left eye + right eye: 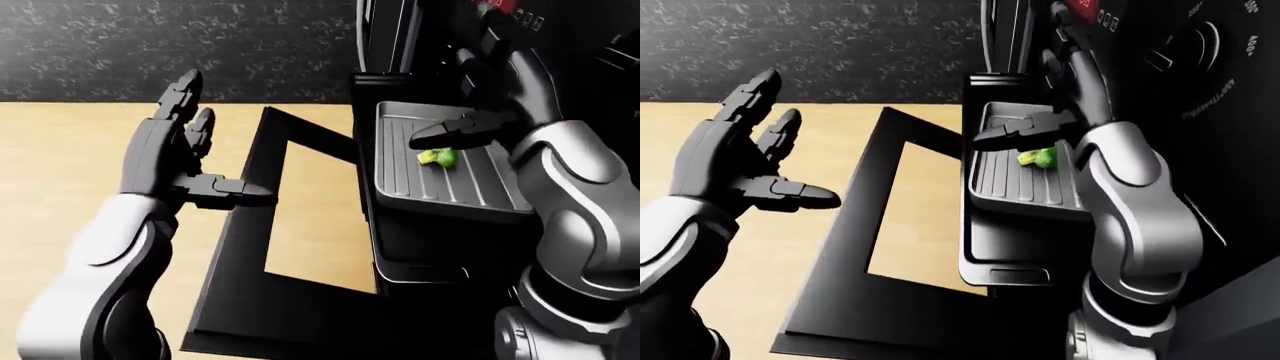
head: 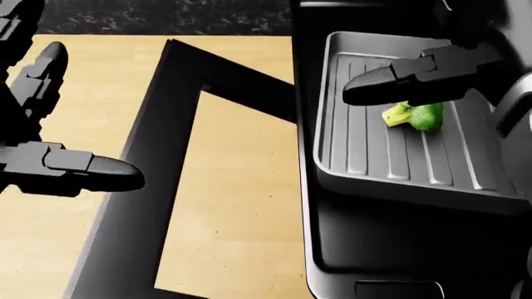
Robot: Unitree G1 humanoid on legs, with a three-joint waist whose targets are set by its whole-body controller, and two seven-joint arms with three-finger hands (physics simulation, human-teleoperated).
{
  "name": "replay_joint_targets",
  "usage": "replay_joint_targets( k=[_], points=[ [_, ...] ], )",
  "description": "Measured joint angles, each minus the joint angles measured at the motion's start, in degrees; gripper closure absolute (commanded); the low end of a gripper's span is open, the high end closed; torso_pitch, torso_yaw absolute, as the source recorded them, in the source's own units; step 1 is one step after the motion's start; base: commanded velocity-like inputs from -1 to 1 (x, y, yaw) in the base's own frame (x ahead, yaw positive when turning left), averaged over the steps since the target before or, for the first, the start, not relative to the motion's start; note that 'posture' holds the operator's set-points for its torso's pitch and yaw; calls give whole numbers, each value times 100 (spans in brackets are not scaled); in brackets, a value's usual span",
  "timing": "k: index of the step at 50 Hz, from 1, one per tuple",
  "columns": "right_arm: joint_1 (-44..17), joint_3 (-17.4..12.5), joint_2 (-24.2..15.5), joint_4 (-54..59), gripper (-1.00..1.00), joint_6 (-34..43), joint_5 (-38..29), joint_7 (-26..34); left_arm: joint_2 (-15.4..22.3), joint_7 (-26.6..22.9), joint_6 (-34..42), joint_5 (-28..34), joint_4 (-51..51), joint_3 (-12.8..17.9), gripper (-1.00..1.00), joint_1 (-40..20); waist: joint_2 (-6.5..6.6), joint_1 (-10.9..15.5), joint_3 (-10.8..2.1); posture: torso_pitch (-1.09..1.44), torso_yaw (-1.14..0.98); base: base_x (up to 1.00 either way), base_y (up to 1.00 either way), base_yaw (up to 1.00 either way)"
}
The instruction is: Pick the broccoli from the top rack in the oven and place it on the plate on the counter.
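We see the right hand [image 1: 480,112] raised over the grey ribbed tray [image 2: 366,156], its fingers spread and holding nothing. In the head view one dark finger [image 2: 391,80] reaches leftward across the top of the tray, and it stands just above the broccoli [image 2: 414,116] rather than on it. We cannot tell whether any other finger touches the tray, because the palm hides its far corner in both eye views.

The left hand [image 1: 735,161] is held up at the left of the right-eye view, well apart from the oven. Its fingers are fanned upward and its thumb [image 1: 800,196] points right, and it too holds nothing. In the left-eye view this hand sits over the left edge of the oven door [image 1: 240,247].

The broccoli lies in the tray, toward the tray's right and upper part in the head view. It is small and green with a paler stalk end pointing left, and it is the only thing we see in the tray. The tray juts out of the black oven [image 1: 1180,150] above a lower dark rack or pan [image 1: 430,262], whose contents we cannot make out.

The oven door is lowered flat, and the wooden floor [image 1: 60,165] shows through its window. A dark speckled wall [image 1: 150,45] runs along the top of both eye views.
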Motion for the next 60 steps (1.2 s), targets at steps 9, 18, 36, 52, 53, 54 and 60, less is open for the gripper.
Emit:
replay_joint_targets(
  k=[9, 18, 36, 52, 53, 54, 60],
  points=[
    [-76, 222, -161, 264, -100, -46, -373, 452, 70, 82, -65, 88, -84, 205, -100, 13, -15, 16, -115, 0, 0, 0, 0, 0],
    [-320, 475, -270, 1240, -100, -278, -1303, 948, 75, 70, -21, 50, -80, 166, -100, -4, -3, -3, -132, 0, 0, 0, 0, 0],
    [-1019, 471, -82, 3936, -100, -1436, -3051, 1647, 53, 104, -38, 10, -120, 169, -100, -61, 58, -10, -159, 0, 0, 0, 0, 0],
    [-1066, 732, -152, 5370, -100, -2447, -4131, 1760, -43, 5, -389, 111, -86, -8, -100, 113, 42, -17, -175, 0, 0, 0, 0, 0],
    [-1034, 728, -142, 5423, -100, -2483, -4193, 1775, -46, -6, -402, 121, -78, -11, -100, 115, 40, -15, -176, 0, 0, 0, 0, 0],
    [-1000, 729, -131, 5469, -100, -2515, -4250, 1788, -52, -11, -411, 135, -74, -14, -100, 118, 39, -14, -176, 0, 0, 0, 0, 0],
    [-889, 745, -115, 5706, -100, -2653, -4557, 1884, -56, -30, -394, 185, -88, 7, -100, 105, 50, -11, -161, 0, 0, 0, 0, 0]
  ],
)
